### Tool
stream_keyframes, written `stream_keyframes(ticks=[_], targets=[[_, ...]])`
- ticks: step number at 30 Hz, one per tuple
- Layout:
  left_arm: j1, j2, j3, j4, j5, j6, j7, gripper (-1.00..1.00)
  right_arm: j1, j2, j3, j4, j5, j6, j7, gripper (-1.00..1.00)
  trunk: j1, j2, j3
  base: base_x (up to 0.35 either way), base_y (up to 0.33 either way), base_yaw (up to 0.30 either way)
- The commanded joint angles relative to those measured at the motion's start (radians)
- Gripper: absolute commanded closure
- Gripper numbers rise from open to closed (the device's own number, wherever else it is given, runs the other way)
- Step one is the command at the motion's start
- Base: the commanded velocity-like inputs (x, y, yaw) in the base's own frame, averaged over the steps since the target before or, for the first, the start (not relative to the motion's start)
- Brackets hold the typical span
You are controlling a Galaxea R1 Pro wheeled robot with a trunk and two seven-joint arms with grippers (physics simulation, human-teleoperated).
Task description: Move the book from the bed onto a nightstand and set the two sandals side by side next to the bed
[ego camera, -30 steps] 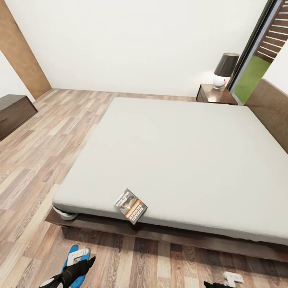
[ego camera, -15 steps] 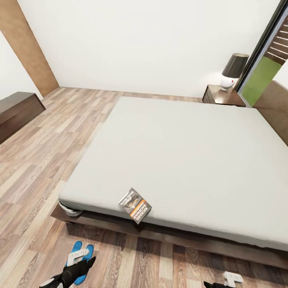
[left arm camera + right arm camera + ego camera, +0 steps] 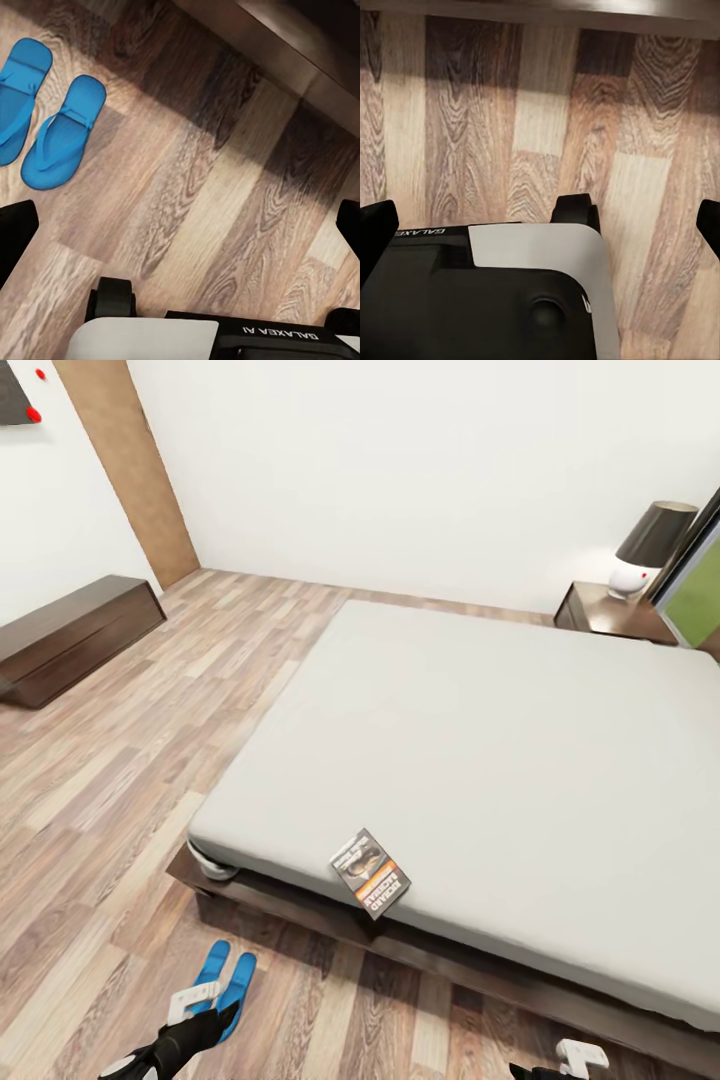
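head view: sandals (image 3: 225, 985) just beyond wide-spread left claw (image 3: 200, 1015), book (image 3: 371, 873) farther.

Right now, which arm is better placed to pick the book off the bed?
Probably right. The thin dark paperback with the orange band lies at the pale grey mattress's near edge, roughly midway; the left gripper hovers by the bright blue flip-flops.

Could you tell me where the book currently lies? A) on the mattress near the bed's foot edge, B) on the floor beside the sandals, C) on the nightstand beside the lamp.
A: the book lies on the bed, near its foot edge.
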Motion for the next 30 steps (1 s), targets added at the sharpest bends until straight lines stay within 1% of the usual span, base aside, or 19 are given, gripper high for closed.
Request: stream_keyframes(ticks=[1,10,11,12,13,14,16,19,24,26,28,29,30], targets=[[-0.001,0.0,0.002,0.002,0.004,-0.002,-0.005,-1.0,0.0,0.0,-0.008,-0.001,0.008,0.001,0.006,-1.0,0.0,0.0,-0.001,0.0,0.0,0.094],[0.0,0.0,0.002,0.002,0.005,-0.002,-0.005,-1.0,0.0,0.001,-0.008,0.0,0.007,-0.009,0.005,-1.0,0.0,0.0,-0.001,0.0,0.0,0.022],[-0.001,0.0,0.002,0.002,0.005,-0.002,-0.005,-1.0,0.0,0.003,-0.008,0.002,0.008,-0.01,0.003,-1.0,0.0,0.0,-0.001,0.0,0.0,0.0],[-0.001,0.0,0.002,0.002,0.005,-0.002,-0.006,-1.0,0.0,0.014,-0.007,0.004,0.008,-0.011,0.0,-1.0,0.0,0.0,-0.001,0.0,0.0,0.0],[-0.001,0.001,0.004,0.002,0.007,-0.001,-0.007,-1.0,0.0,0.202,-0.005,0.022,0.017,-0.017,-0.006,-1.0,0.0,0.0,-0.001,0.0,0.0,0.0],[0.0,0.001,0.004,0.002,0.007,-0.001,-0.008,-1.0,0.0,0.234,-0.005,0.022,0.018,-0.024,-0.007,-1.0,0.0,0.0,-0.001,0.0,0.0,0.0],[-0.001,0.001,0.005,0.002,0.007,0.0,-0.008,-1.0,0.0,0.262,-0.003,0.017,0.017,-0.031,-0.005,-1.0,0.0,0.0,-0.001,0.0,0.0,0.0],[-0.001,0.001,0.005,0.002,0.007,0.001,-0.009,-1.0,-0.001,0.282,-0.003,0.008,0.014,-0.032,0.003,-1.0,0.0,0.0,-0.001,0.0,0.0,0.0],[-0.001,0.001,0.008,0.002,0.008,0.001,-0.01,-1.0,-0.005,0.289,-0.002,0.0,0.007,-0.024,0.018,-1.0,0.0,0.0,-0.001,0.0,0.0,0.0],[-0.001,0.001,0.009,0.002,0.009,0.001,-0.011,-1.0,-0.007,0.289,-0.002,-0.002,0.001,-0.023,0.041,-1.0,0.0,0.0,-0.001,0.0,0.0,0.0],[-0.001,0.002,0.009,0.002,0.009,0.001,-0.012,-1.0,-0.008,0.29,-0.002,-0.002,-0.021,-0.021,0.071,-1.0,0.0,0.0,-0.001,0.0,0.0,0.0],[-0.001,0.002,0.009,0.002,0.009,0.001,-0.012,-1.0,-0.009,0.29,-0.003,-0.003,-0.052,-0.02,0.091,-1.0,0.0,0.0,-0.001,0.0,0.0,0.0],[0.0,0.002,0.009,0.002,0.009,0.001,-0.013,-1.0,-0.009,0.29,-0.003,-0.003,-0.072,-0.019,0.102,-1.0,0.0,0.0,-0.001,0.0,0.0,0.0]])
